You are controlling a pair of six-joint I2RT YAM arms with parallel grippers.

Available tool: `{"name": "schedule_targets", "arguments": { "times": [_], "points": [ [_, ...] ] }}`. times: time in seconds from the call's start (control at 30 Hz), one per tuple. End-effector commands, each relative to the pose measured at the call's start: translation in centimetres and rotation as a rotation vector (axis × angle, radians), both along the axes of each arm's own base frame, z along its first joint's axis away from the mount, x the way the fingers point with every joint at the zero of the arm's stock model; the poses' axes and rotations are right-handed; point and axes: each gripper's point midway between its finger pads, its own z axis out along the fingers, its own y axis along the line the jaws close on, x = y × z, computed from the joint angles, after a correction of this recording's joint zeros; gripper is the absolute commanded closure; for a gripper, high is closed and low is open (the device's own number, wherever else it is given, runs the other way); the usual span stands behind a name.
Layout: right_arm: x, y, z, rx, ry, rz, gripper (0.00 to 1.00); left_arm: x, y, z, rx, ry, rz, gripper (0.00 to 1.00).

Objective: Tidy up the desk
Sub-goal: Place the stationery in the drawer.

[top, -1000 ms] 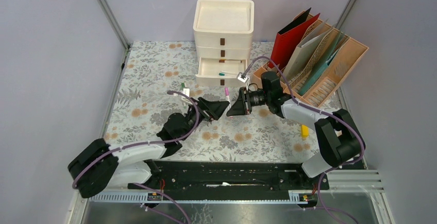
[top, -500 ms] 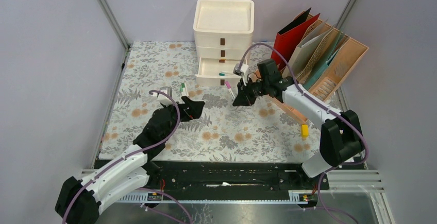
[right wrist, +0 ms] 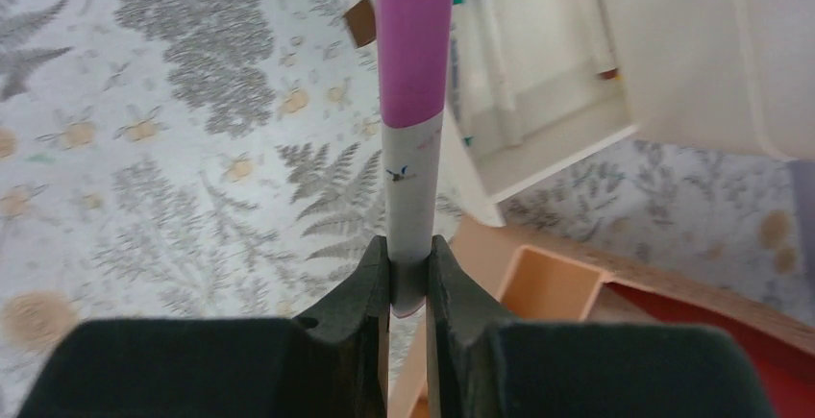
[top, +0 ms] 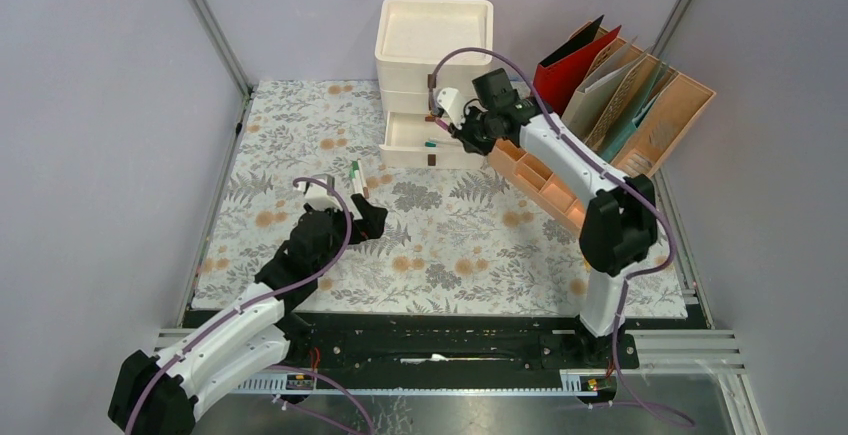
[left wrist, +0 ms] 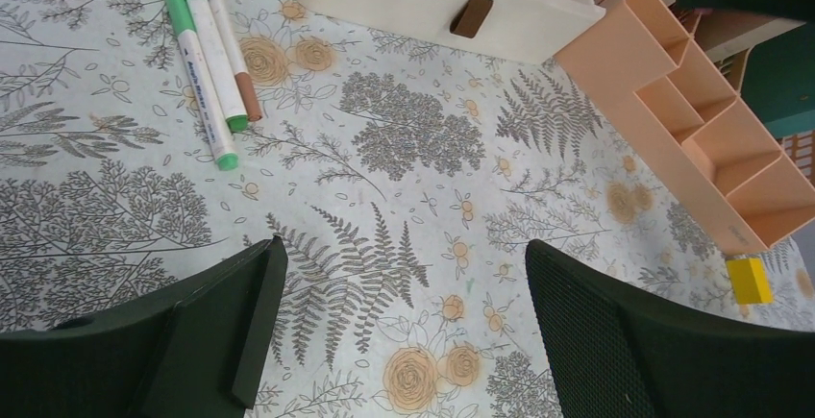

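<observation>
At the back of the desk (top: 300, 115), your right pincer (right wrist: 408, 283) is clamped on the bare end of a pink-capped marker (right wrist: 413, 72), which sticks straight out ahead of the jaws. That is the relation to mind. The open drawer (top: 405, 155), lowest in the white drawer unit (top: 435, 30), lies just ahead of and below the capped end, a little to the right in the wrist view. The pens already inside run roughly the same way as the marker's long axis. You likely need only carry it forward over the front wall and let go, with little or no turning.

Your left pincer (left wrist: 404, 274) hangs over bare cloth with its jaws wide apart and nothing between them. Two green markers (left wrist: 197, 82) and a brown-tipped marker (left wrist: 231, 43) lie side by side ahead of it and off to its left. Their long axes point mostly away from it on a slight slant. The left arm is clearly the nearer one to them.

All the markers are smooth, round plastic barrels that will probably roll if nudged. The desk cloth is pale, flat and printed with ferns and orange flowers. The drawer unit is matte white with small brown pulls. A peach organizer (left wrist: 711, 139) of rigid open compartments lies to the right, with a small yellow block (left wrist: 748, 279) just beside its near corner.
</observation>
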Motion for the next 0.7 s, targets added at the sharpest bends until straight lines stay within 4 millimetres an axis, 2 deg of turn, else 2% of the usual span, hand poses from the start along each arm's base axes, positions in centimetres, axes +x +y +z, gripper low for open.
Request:
{"name": "schedule_targets", "arguments": {
  "times": [0.0, 0.17, 0.43, 0.67],
  "points": [
    [3.9, -0.6, 2.4, -0.143, -0.153, -0.026, 1.0, 0.2, 1.1, -0.2, 0.03, -0.023, 0.039, 0.01],
    [6.6, 0.2, 2.7, -0.178, -0.205, -0.043, 1.0, 0.2, 1.6, -0.5, 0.036, -0.021, 0.054, 0.01],
    [9.0, 1.2, 0.4, -0.239, -0.222, -0.062, 0.99, 0.2, 1.9, -0.9, 0.043, -0.013, 0.064, 0.01],
    [10.3, 1.1, -1.4, -0.285, -0.235, -0.087, 0.97, 0.3, 2.1, -1.0, 0.049, -0.01, 0.069, 0.01]
  ]
}}
